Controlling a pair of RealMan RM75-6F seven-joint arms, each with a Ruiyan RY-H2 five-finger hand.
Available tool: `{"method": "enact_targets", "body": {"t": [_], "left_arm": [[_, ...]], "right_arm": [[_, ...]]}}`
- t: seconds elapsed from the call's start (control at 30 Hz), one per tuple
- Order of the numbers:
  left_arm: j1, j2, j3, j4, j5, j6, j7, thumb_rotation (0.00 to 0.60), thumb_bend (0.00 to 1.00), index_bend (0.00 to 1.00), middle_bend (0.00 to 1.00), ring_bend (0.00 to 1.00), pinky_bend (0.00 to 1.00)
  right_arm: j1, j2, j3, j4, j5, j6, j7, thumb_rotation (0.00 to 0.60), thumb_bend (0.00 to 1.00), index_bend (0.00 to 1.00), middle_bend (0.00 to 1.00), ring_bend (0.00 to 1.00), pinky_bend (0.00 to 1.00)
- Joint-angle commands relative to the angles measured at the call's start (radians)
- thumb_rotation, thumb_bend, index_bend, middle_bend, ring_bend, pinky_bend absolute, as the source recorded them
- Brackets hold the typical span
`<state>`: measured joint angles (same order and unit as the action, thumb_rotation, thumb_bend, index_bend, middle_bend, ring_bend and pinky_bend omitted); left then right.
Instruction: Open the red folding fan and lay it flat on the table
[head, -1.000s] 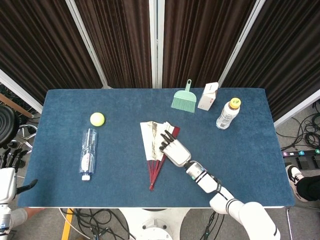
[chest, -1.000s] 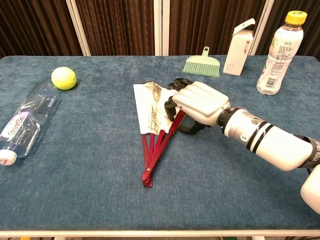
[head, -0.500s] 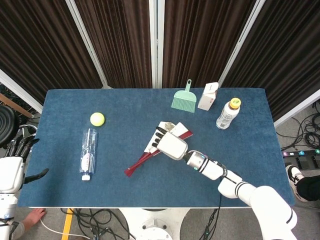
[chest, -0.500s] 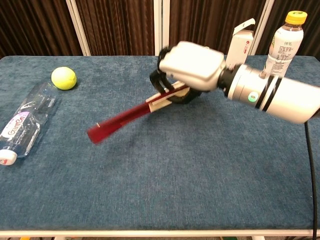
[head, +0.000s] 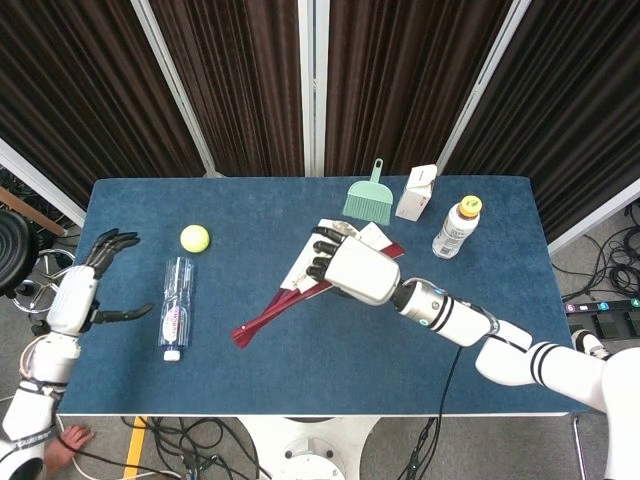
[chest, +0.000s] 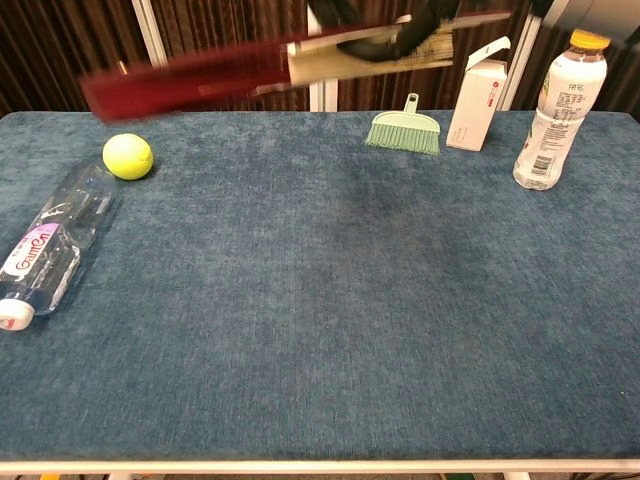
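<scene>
The right hand grips the red folding fan, partly open, lifted above the blue table. The left hand hovers over the table's left side, fingers spread, empty.

Worktop dark blue, felt-like. Fan red ribs, cream paper leaf with dark marks. Right hand white shell, black fingers. Left hand white with black fingers too. Ball yellow-green. Brush mint green. Carton white with red print. Bottle white label, yellow cap. Flat bottle clear, white cap. Curtains dark brown, white poles.
</scene>
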<state>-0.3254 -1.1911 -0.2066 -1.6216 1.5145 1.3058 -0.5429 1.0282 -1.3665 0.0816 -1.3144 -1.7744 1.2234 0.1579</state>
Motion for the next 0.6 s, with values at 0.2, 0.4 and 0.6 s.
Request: {"method": "enact_targets", "body": {"t": [0.2,0.4,0.6], "left_arm": [[-0.164,-0.174,-0.036,0.099,-0.021,-0.135,-0.205,0.600,0.00,0.24,0.18,0.06,0.20],[-0.230,-0.243,-0.033,0.124,-0.037,-0.208,-0.318,0.600,0.00,0.28,0.23,0.11,0.23],[-0.263,-0.294,-0.009,0.153,-0.023,-0.226,-0.320,0.600,0.00,0.29,0.24,0.11,0.23]], "right_arm": [[0.029,0.091,0.062,-0.186,0.113,-0.121,0.091,0.600,0.91,0.89,0.66,0.36,0.20],[0.079,0.098,0.107,-0.242,0.211,-0.260,0.088,0.600,0.91,0.87,0.66,0.34,0.18],[0.116,0.066,0.144,-0.233,0.280,-0.337,0.070,0.600,0.91,0.87,0.66,0.34,0.18]]}}
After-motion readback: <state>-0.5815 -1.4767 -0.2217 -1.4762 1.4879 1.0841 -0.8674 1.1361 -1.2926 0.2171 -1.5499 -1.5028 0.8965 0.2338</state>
